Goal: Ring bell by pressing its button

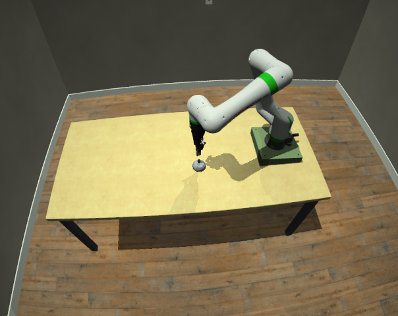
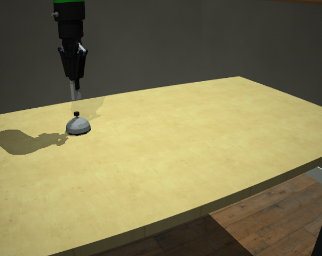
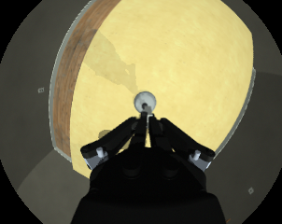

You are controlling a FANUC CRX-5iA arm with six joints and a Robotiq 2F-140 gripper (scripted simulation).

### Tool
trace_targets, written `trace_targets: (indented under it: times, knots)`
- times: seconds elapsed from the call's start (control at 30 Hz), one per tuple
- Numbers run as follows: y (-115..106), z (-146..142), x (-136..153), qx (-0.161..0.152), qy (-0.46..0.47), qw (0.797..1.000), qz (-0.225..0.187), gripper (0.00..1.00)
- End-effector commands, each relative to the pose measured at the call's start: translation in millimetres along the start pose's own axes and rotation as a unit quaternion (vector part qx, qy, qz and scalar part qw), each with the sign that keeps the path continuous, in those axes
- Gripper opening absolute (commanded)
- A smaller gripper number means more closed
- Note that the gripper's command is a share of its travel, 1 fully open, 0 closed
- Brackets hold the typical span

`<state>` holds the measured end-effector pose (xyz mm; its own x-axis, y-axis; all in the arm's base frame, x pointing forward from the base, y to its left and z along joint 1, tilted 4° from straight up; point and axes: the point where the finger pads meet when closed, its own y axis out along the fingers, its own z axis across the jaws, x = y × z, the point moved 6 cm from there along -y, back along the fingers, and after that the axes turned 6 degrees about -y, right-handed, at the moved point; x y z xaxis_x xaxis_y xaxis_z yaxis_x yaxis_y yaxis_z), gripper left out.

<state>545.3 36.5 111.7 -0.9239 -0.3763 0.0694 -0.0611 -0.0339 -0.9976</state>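
A small grey dome bell (image 2: 78, 126) with a black button (image 2: 76, 113) on top stands on the yellow table, near its middle in the top view (image 1: 199, 165). The button stands up, free of any contact. My gripper (image 2: 75, 95) is shut and empty, pointing straight down. Its fingertips hang a short way above the button, with a clear gap, as the top view (image 1: 198, 153) also shows. In the wrist view the bell (image 3: 145, 100) shows just beyond the closed fingertips (image 3: 147, 115).
The robot's green base plate (image 1: 275, 146) is bolted to the table at the right. The arm's shadow (image 2: 26, 140) lies on the table beside the bell. The table's far edge runs behind the gripper.
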Motion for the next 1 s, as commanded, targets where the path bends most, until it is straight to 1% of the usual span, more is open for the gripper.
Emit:
trace_targets:
  times: [0.0, 0.27, 0.97]
  knots:
    - [-8.5, 0.0, -0.2, 0.000, 0.000, 1.000, 0.000, 0.00]
    - [-16.6, 0.0, -0.1, 0.000, 0.000, 1.000, 0.000, 0.00]
    - [-17.0, 0.0, -0.1, 0.000, 0.000, 1.000, 0.000, 0.00]
